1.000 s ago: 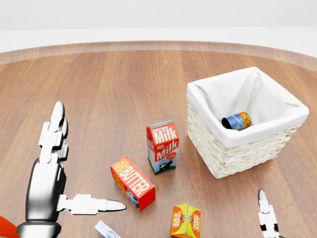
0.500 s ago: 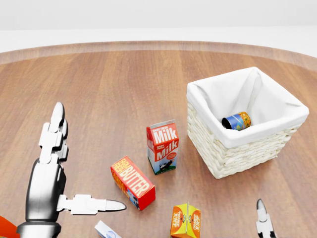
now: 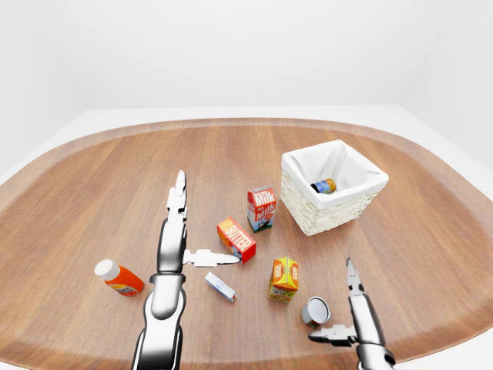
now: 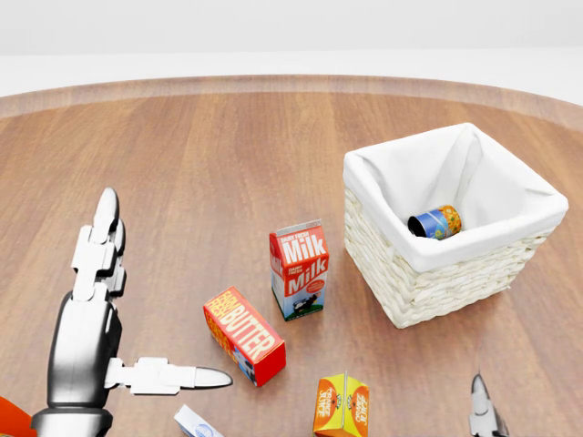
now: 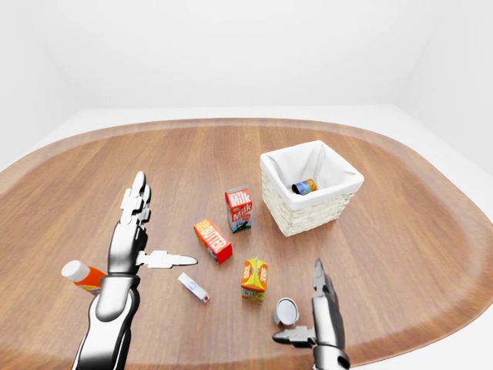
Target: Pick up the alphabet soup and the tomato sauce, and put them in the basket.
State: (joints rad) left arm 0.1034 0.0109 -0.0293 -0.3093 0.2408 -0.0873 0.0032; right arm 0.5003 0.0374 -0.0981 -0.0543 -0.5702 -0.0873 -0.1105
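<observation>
Standing upright near the bench's bottom edge, the silver-ended can sits just beside the right hand, whose fingers are spread, empty. Rigid, smooth metal, probably rolls if tipped; grip its curved sides. Another can already rests inside the basket.

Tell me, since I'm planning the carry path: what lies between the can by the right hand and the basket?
In the left-eye view, only bare wood separates the can from the basket; the orange carton stands just left of that line.
</observation>
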